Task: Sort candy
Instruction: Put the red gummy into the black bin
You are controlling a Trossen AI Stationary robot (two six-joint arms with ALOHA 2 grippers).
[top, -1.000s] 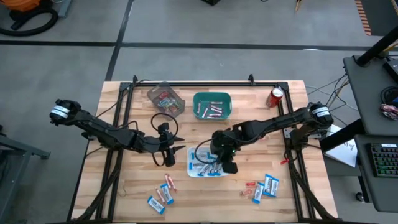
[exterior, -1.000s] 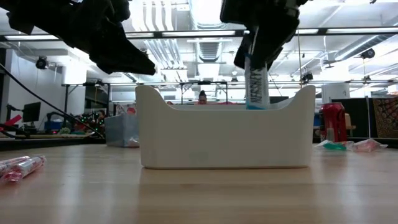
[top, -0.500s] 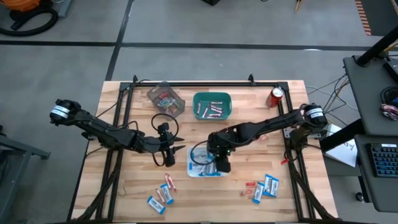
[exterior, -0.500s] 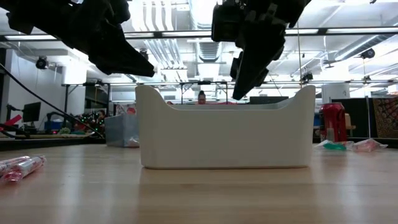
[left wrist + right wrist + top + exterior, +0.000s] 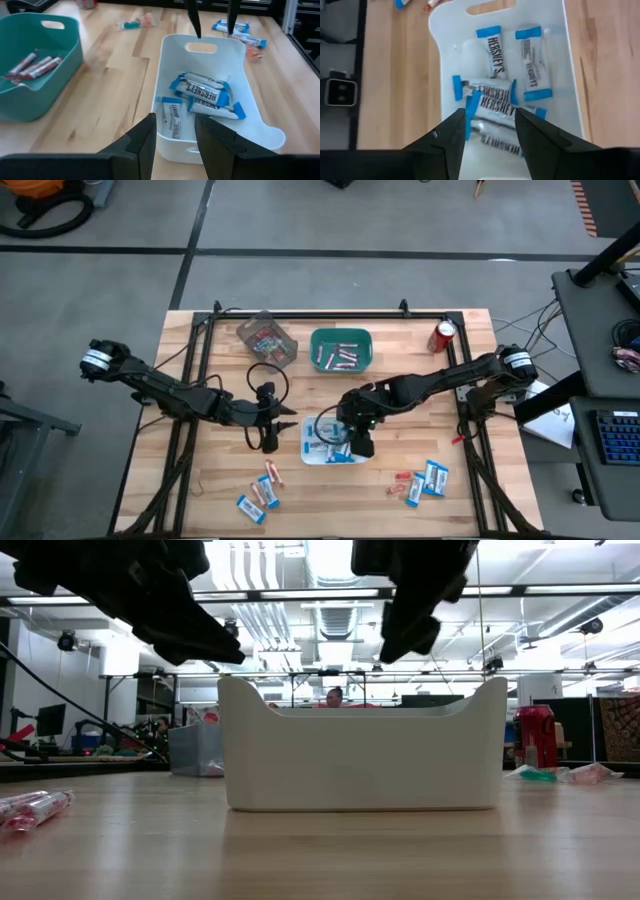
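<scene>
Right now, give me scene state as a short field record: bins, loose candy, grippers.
white bin: blue-and-white packets inside
teal bin: pinkish sticks inside
clear bin: red-orange pieces
loose candy: near-left cluster, near-right cluster, teal and pink candy toward red can
right gripper: open, empty, above white bin
left gripper: open, empty, beside white bin
red can: far right

Right gripper [image 5: 358, 442] hangs over the white bin [image 5: 311, 455]; bare worktop [image 5: 330, 495] separates the 2 loose candy clusters.

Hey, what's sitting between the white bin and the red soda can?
In the high view, the right arm crosses the wood between the white bin and the red soda can. Teal and pink wrapped candy lies on that stretch.
</scene>
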